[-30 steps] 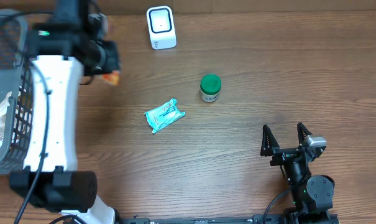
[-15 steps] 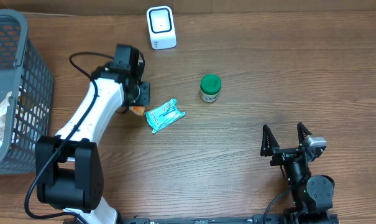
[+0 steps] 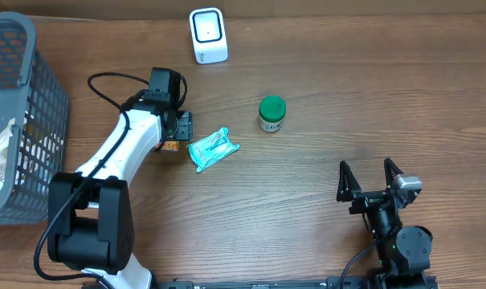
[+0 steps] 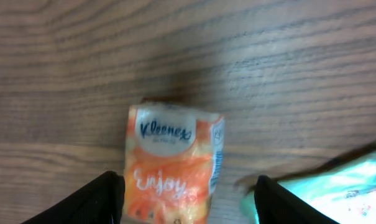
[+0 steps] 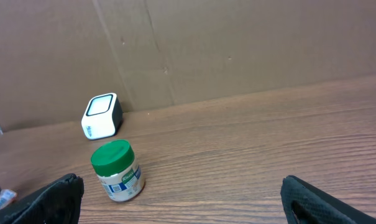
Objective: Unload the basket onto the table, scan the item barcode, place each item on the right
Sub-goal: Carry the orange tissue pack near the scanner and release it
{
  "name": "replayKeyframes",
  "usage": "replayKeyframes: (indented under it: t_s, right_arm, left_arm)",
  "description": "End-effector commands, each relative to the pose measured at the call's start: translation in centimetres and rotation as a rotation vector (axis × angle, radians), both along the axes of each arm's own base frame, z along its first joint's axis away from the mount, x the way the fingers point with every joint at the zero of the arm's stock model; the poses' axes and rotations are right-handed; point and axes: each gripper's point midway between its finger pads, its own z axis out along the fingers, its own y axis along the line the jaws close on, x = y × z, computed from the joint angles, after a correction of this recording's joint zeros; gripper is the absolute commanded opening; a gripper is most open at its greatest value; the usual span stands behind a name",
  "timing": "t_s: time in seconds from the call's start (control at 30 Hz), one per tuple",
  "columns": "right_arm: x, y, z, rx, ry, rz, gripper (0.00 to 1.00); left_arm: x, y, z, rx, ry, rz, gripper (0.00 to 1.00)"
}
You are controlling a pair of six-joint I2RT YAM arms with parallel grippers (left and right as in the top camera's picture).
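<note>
Left wrist showed your left gripper (image 4: 191, 196) gaping around the loose tissue pack (image 4: 173, 155), right gripper (image 3: 365, 165) wide, empty: set-down seemingly finished; the next move called for lifting clear.

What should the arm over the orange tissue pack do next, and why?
Probably lift the left end effector straight up. Its fingers stand apart on either side of the Kleenex tissue pack, which lies flat on the wooden table, so nothing seems gripped. The teal packet lies close beside it, so a sideways move might bump that.
</note>
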Motion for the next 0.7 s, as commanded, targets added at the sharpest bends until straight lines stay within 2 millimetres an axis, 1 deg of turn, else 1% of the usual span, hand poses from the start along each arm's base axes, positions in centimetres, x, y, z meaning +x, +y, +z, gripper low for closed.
replayKeyframes:
  t_s: [0.0,0.03,0.1,0.13,0.2,0.27,0.3,0.37,0.4,0.47,0.53,0.57,0.67]
  right_arm:
    - [0.0,-0.1,-0.1,-0.004,-0.006,-0.005,1.0]
    - [0.0,-0.1,-0.1,-0.004,-0.006,-0.005,1.0]
    - [0.0,-0.1,-0.1,-0.004,-0.006,-0.005,1.0]
    - [0.0,-0.1,-0.1,-0.004,-0.006,-0.005,1.0]
    - [0.0,-0.1,-0.1,-0.004,-0.006,-0.005,1.0]
    - [0.0,-0.1,-0.1,-0.004,-0.006,-0.005,1.0]
    - [0.0,-0.1,-0.1,-0.004,-0.006,-0.005,1.0]
    - [0.0,-0.1,-0.1,-0.004,-0.006,-0.005,1.0]
    - [0.0,-0.1,-0.1,-0.004,-0.006,-0.005,1.0]
    - [0.0,-0.1,-0.1,-0.004,-0.006,-0.005,1.0]
    - [0.0,-0.1,-0.1,-0.004,-0.006,-0.005,1.0]
    - [0.0,-0.1,-0.1,-0.004,-0.006,-0.005,1.0]
    - [0.0,-0.1,-0.1,-0.004,-0.006,-0.005,1.0]
  left_arm:
    - [2.5,0.7,4.7,0.005,-0.086,0.037,0.68]
    - [2.9,0.8,6.3,-0.002,-0.102,0.054,0.68]
    - [3.7,1.5,10.5,-0.021,-0.148,0.098,0.68]
    - [3.9,1.9,12.3,-0.031,-0.168,0.124,0.68]
    - [3.9,3.1,16.8,-0.052,-0.218,0.189,0.68]
    - [3.4,4.6,20.7,-0.073,-0.266,0.246,0.68]
    - [3.1,5.4,22.4,-0.081,-0.29,0.274,0.68]
    - [2.2,7.5,25.6,-0.086,-0.343,0.335,0.68]
    - [1.5,8.9,27.2,-0.084,-0.373,0.369,0.67]
    - [0.2,11.4,29.0,-0.086,-0.411,0.447,0.67]
    - [-1.5,14.5,30.1,-0.086,-0.441,0.557,0.68]
    - [-2.6,16.3,30.3,-0.082,-0.447,0.623,0.68]
    - [-4.7,20.2,29.9,-0.096,-0.435,0.761,0.67]
